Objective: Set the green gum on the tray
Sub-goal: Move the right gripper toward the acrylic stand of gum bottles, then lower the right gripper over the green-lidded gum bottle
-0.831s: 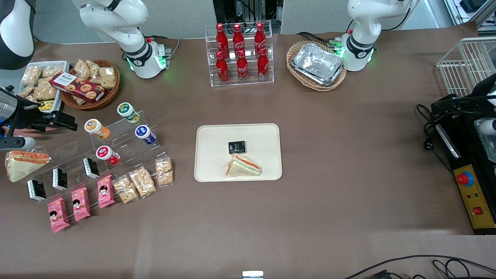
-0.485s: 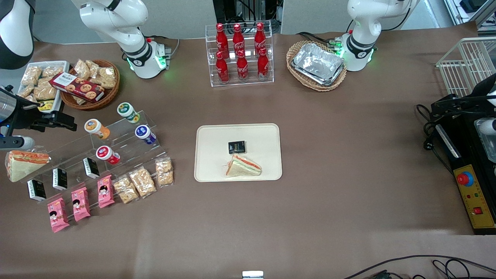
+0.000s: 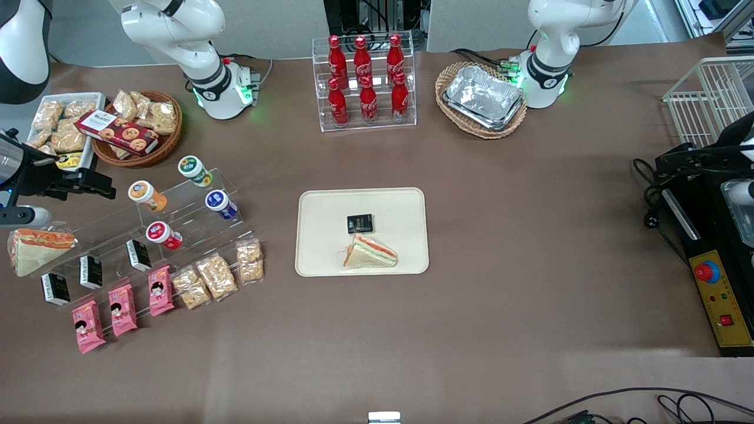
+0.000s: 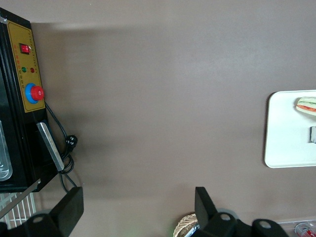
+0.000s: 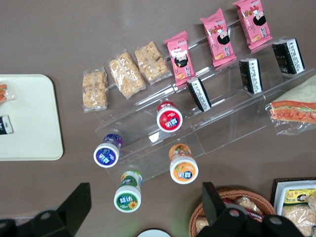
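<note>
Green gum (image 3: 195,170), a small bottle with a white-and-green lid, rests tilted on the top step of a clear stand (image 3: 177,218) at the working arm's end of the table; it also appears in the right wrist view (image 5: 128,195). The gripper (image 3: 88,182) hangs above the table just off the stand's end, empty, with its two fingers (image 5: 76,207) spread wide apart in the wrist view. From the gripper, the gum lies a short reach toward the table's middle, with the orange bottle (image 3: 145,195) between the two; the blue bottle (image 3: 221,204) sits one step below the gum, and the red bottle (image 3: 162,234) on that same step. The tray (image 3: 318,203), cream and low-rimmed, lies well apart from the gripper, past the whole stand, and already carries a sandwich (image 3: 370,253) and a black packet (image 3: 360,223); bare surface remains around both. The gum is judged light and rigid, with a smooth plastic wall that may slip under weak pressure; being round and tilted, it may roll off its step if nudged sideways. The best hold is judged to be across the body just under the lid, with the fingers straddling it squarely, approached so that the orange bottle is not struck.
</note>
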Available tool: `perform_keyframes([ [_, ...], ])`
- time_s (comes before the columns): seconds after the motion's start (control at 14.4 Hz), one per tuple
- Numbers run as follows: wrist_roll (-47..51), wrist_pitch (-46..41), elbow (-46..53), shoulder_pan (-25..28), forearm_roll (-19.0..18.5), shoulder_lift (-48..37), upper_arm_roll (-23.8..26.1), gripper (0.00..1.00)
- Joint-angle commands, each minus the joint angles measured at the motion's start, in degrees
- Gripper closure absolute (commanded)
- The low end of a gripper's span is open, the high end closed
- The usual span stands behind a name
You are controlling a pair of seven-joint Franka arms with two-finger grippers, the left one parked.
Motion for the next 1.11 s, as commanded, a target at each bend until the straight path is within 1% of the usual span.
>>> perform_keyframes([
  [0.0, 0.21, -2.71, -2.04, 0.02, -0.88, -3.52, 0.04, 0.0],
  [0.21, 0.48, -1.93, -6.95, 0.29, -0.71, -7.2, 0.13, 0.0],
  [0.62, 1.53, 8.0, -24.79, 0.55, -0.35, -18.37, 0.74, 0.0],
  [0.76, 2.23, 11.95, -30.76, 0.55, -0.27, -21.44, 1.79, 0.0],
  [0.9, 5.12, 15.38, -35.95, 0.55, -0.35, -23.99, 3.11, 0.0],
  [1.04, 5.66, 17.23, -38.78, 0.55, -0.27, -24.44, 4.25, 0.0],
])
